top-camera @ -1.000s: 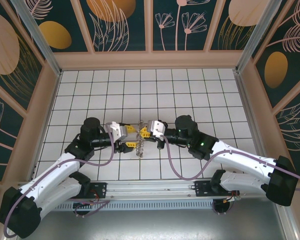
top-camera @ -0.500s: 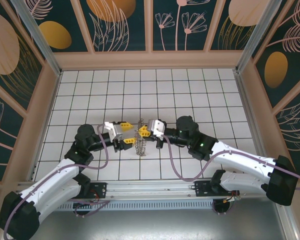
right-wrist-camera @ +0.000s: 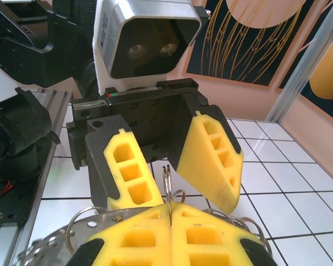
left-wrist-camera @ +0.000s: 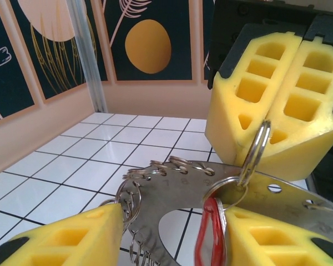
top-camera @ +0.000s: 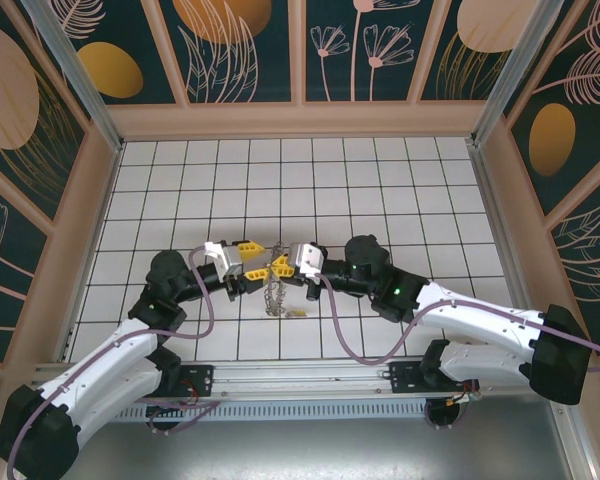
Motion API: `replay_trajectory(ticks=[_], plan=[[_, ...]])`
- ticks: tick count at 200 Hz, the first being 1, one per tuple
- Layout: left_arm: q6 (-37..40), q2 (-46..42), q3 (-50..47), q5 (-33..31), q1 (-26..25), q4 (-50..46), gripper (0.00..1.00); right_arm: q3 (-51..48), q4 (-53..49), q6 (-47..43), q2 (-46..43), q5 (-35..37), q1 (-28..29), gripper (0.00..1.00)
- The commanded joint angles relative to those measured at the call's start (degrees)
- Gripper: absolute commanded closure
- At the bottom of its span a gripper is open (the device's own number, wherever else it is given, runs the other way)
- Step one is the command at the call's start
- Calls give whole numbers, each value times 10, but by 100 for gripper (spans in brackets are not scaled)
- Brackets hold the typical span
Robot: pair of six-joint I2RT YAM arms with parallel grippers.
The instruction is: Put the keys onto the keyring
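The keyring (left-wrist-camera: 172, 191) (top-camera: 273, 292), a flat grey plate fringed with small split rings, hangs above the tiles between both grippers. The key's red tag (left-wrist-camera: 210, 233) hangs on edge from a ring at the plate. My left gripper (left-wrist-camera: 172, 235) is open, its yellow pads (left-wrist-camera: 61, 238) on either side of the plate and red tag. My right gripper (right-wrist-camera: 171, 221) is shut on a small split ring (right-wrist-camera: 167, 180) that stands up from its pads; the same ring (left-wrist-camera: 255, 147) links to the red tag's ring. From above, the left gripper (top-camera: 250, 264) and right gripper (top-camera: 283, 264) meet tip to tip.
A small yellowish piece (top-camera: 298, 312) lies on the white tiled floor just right of the hanging keyring. Patterned walls close in the floor (top-camera: 380, 180) on three sides. The base rail (top-camera: 300, 375) runs along the near edge.
Both grippers have shifted slightly left and stayed tip to tip. The keyring has dropped a little between them, and a small yellowish piece now lies on the tile beside it.
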Motion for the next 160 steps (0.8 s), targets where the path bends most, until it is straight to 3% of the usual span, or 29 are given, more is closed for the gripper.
replay_trajectory(ticks=[1, 32, 105, 160], plan=[[-2, -15, -11, -5, -2, 3, 52, 17, 41, 12, -12, 9, 6, 100], [-1, -22, -19, -5, -3, 0, 56, 23, 38, 12, -11, 4, 6, 100], [-5, -2, -9, 0, -3, -8, 54, 37, 57, 11, 5, -5, 7, 100], [-20, -3, -4, -26, -4, 31, 56, 40, 60, 15, 10, -7, 8, 100]])
